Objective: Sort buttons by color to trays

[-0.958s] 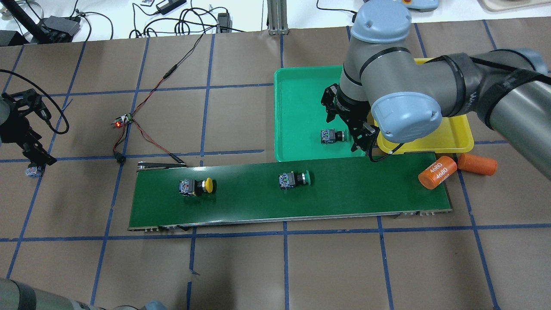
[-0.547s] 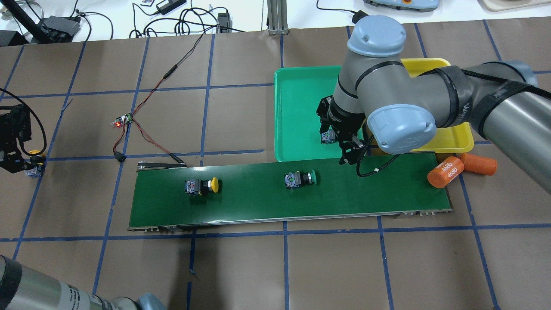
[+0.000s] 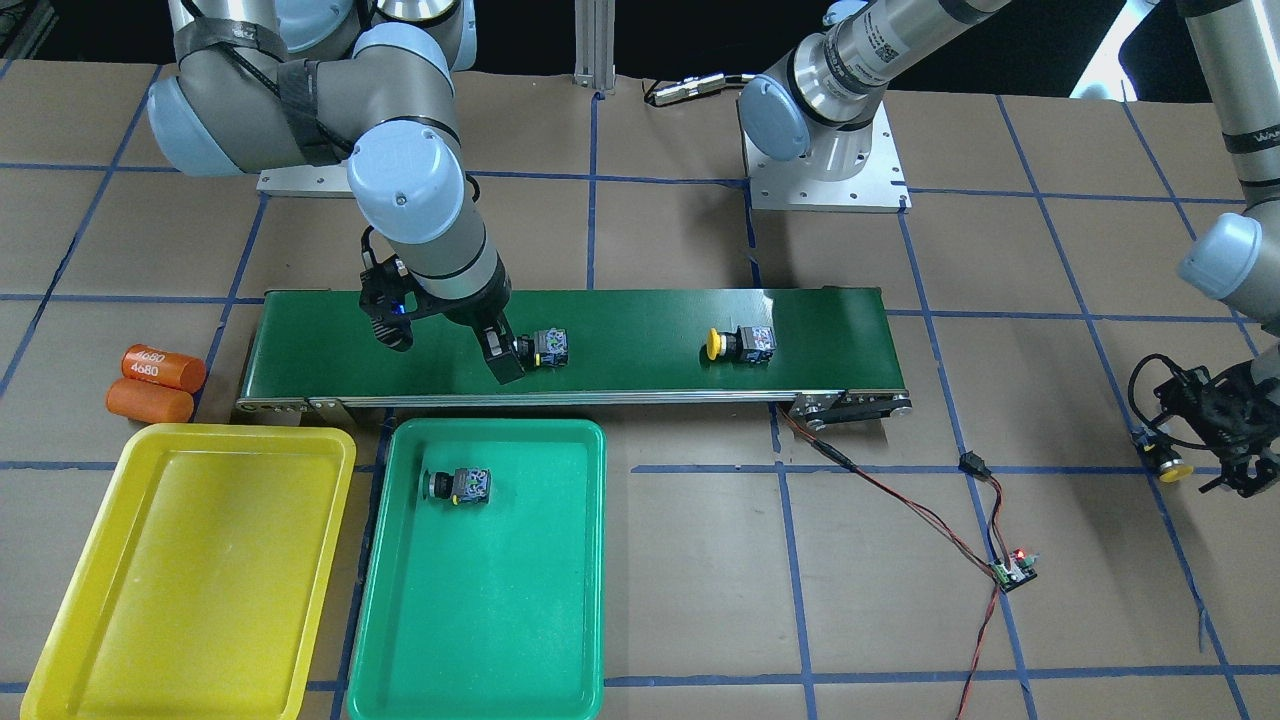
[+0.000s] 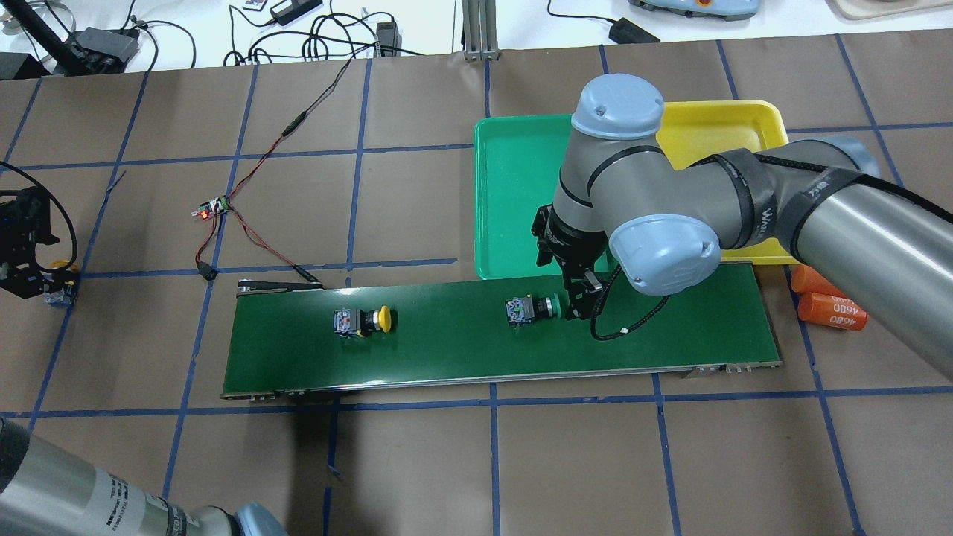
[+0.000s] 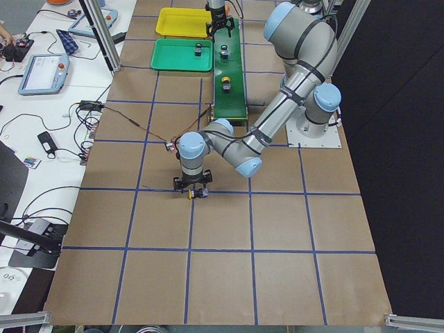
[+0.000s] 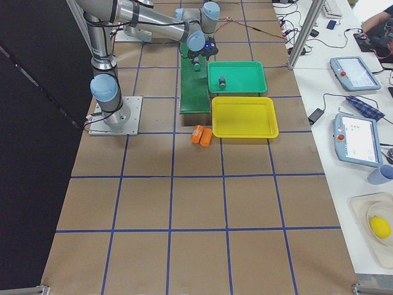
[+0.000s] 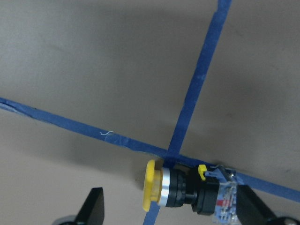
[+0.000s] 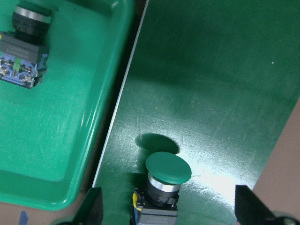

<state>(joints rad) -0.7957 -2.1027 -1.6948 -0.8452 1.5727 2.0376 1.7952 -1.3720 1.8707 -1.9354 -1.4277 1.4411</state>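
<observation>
front-facing view: left of centre, the right gripper (image 3: pixel 448 350) hangs spread over the conveyor belt (image 3: pixel 640 320), beside a green button (image 3: pixel 545 346). a yellow button (image 3: pixel 740 343) lies further right on the belt. a second green button (image 3: pixel 462 486) sits in the green tray (image 3: pixel 490 620), lower middle, next to the yellow tray (image 3: pixel 200 580). two orange cylinders (image 3: pixel 152 383) at the left read "4680". at the far right, the left gripper (image 3: pixel 1195 455) stands over another yellow button (image 3: pixel 1165 463). left wrist view: its jaws stand apart astride that button, on blue tape (image 7: pixel 197 93). right wrist view: jaws apart, the green cap between them.

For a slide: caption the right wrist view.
Open right gripper over green button on belt; second button lies in green tray.
</observation>
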